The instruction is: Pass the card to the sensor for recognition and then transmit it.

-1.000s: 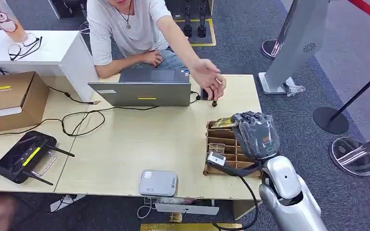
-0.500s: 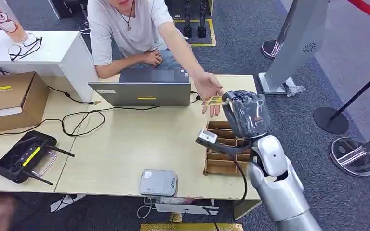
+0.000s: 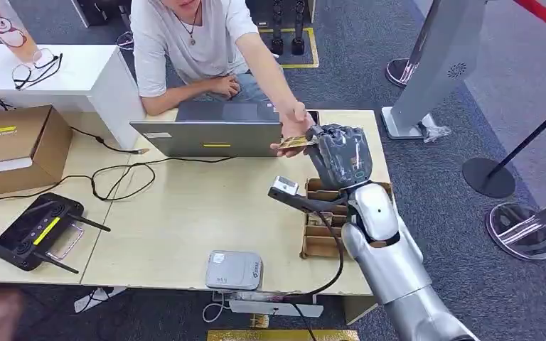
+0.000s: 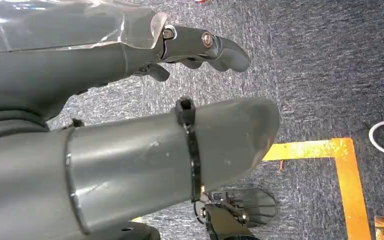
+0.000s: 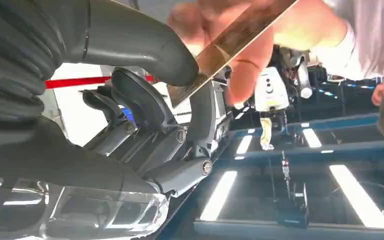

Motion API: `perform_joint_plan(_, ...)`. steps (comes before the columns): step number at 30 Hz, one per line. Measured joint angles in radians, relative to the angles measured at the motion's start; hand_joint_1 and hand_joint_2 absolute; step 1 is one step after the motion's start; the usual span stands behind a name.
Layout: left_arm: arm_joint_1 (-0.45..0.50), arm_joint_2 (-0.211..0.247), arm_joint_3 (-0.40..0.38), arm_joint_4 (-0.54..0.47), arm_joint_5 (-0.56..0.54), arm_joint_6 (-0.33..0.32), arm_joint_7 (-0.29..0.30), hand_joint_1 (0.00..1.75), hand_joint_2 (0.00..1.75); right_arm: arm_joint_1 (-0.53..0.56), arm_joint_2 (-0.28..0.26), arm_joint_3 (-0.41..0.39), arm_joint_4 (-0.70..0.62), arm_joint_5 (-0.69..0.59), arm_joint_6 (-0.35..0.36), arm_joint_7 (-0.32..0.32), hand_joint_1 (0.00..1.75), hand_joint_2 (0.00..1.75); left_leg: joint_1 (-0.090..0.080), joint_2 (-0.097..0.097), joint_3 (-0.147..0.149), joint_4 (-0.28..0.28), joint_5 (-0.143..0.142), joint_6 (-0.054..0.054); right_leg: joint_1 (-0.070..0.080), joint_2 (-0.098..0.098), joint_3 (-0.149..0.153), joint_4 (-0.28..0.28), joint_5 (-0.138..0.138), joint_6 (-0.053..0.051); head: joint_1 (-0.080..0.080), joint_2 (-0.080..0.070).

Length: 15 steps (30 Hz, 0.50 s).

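Raised right hand (image 3: 339, 153) now meets person's hand (image 3: 293, 128) with card (image 3: 295, 142).

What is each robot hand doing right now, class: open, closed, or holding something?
Left hand: holds nothing, fingers apart, open.
Right hand: pinches the card, which the person's hand also touches.

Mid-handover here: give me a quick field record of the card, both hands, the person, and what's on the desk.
card: gold card, pinched at one end by the right hand, over the desk's far side beside the laptop
person's hand: gripping the card's other end
right hand: raised above the wooden slotted rack, thumb pressed on the card
left hand: holds nothing, fingers apart, above grey carpet
handover: both hold the card; not released
desk: grey sensor box, black controller, cardboard box
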Motion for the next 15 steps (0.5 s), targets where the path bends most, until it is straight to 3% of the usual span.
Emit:
perform_joint_plan(10, -0.001, -0.002, 0.0, 0.0, -0.003, 0.0, 0.007, 0.0, 0.0, -0.036, 0.013, 0.024, 0.099, 0.022, 0.03, 0.027, 1.75, 1.75, 0.0, 0.0, 0.0, 0.0, 0.0, 0.0, 0.0, 0.0, 0.0, 0.0, 0.0, 0.0, 0.0, 0.0)
perform_joint_plan(11, -0.001, -0.001, 0.0, 0.0, -0.003, -0.001, 0.008, 0.0, 0.0, -0.04, 0.015, 0.026, 0.11, 0.022, 0.029, 0.029, 0.93, 1.75, 0.0, 0.0, 0.0, 0.0, 0.0, 0.0, 0.0, 0.0, 0.0, 0.0, 0.0, 0.0, 0.0, 0.0)
perform_joint_plan(12, -0.002, 0.0, 0.0, 0.0, -0.003, -0.002, 0.007, 0.0, 0.0, -0.044, 0.018, 0.028, 0.119, 0.022, 0.028, 0.031, 0.0, 1.75, 0.0, 0.0, 0.0, 0.0, 0.0, 0.0, 0.0, 0.0, 0.0, 0.0, 0.0, 0.0, 0.0, 0.0)
perform_joint_plan(15, -0.001, 0.0, 0.0, 0.0, -0.004, 0.001, 0.007, 0.0, 0.0, -0.055, 0.019, 0.037, 0.142, 0.026, 0.025, 0.032, 0.0, 1.75, 0.0, 0.0, 0.0, 0.0, 0.0, 0.0, 0.0, 0.0, 0.0, 0.0, 0.0, 0.0, 0.0, 0.0)
